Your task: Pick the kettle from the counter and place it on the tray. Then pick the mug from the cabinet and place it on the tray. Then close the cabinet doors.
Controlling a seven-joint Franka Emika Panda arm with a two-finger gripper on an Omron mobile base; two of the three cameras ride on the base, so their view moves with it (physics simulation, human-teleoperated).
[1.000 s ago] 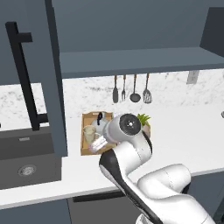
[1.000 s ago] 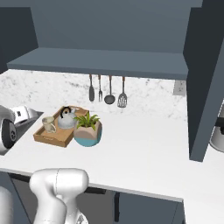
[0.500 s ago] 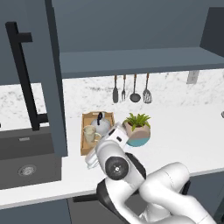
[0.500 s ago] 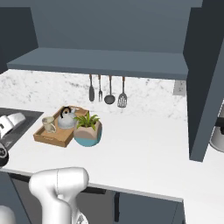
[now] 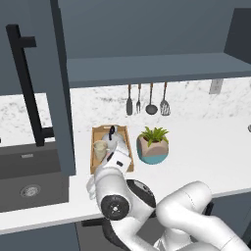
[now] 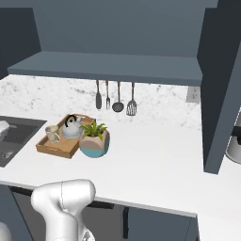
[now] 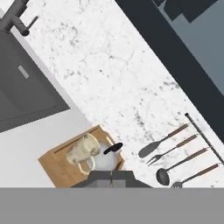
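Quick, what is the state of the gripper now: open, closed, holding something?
Gripper: closed, holding nothing; the mug and kettle sit on the tray.

In the left base view the arm (image 5: 117, 196) covers the near end of the tray (image 5: 96, 135). In the hand view the mug (image 7: 83, 149) partly hides the kettle (image 7: 107, 158).

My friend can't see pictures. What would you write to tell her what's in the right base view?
A wooden tray sits on a white speckled counter, holding a silver kettle and a beige mug, with a potted plant beside it. Four utensils hang on the wall behind, under an open cabinet's shelf, and a dark sink lies to the left.
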